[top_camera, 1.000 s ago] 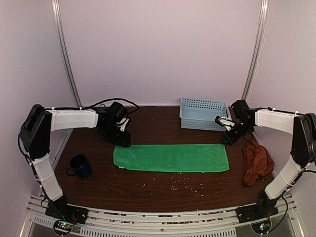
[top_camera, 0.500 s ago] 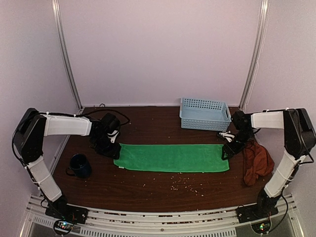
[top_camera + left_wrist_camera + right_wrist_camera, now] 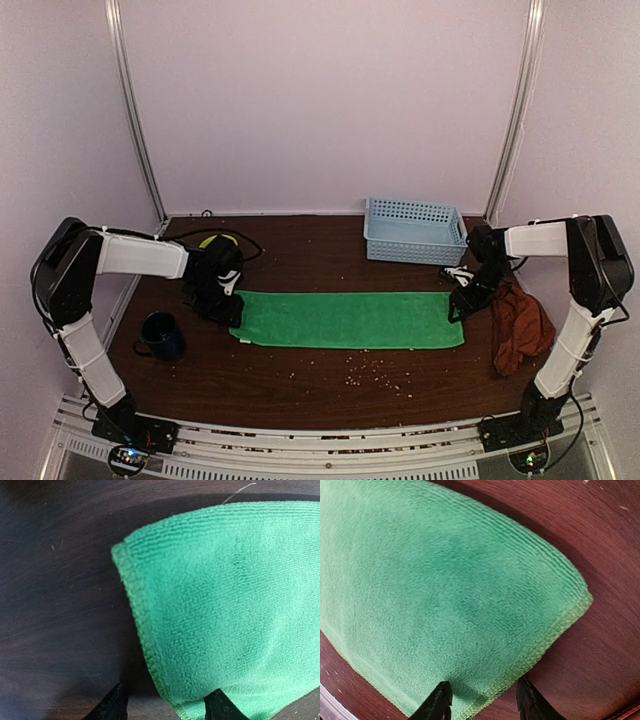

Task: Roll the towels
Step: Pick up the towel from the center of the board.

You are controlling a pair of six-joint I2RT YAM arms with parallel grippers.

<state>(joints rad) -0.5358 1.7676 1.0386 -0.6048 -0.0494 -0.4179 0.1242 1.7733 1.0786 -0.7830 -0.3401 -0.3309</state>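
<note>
At the middle of the dark wood surface the green towel lies flat as a long folded strip, its ends pointing left and right, while the rust towel sits in a crumpled heap near the right edge, not yet laid out. The left fingers stand apart over the strip's left short hem, one tip on bare wood and the other on the cloth. The right fingers are likewise apart, straddling the hem at the right end; neither pair pinches anything. This looks like the start of rolling the green towel. The next move probably calls for closing on one short edge, lifting it slightly and turning it over onto the strip, keeping the hem square so that the roll does not skew. A light-blue basket stands behind the right end and a dark mug stands near the left. No brand, label or writing can be read anywhere.
</note>
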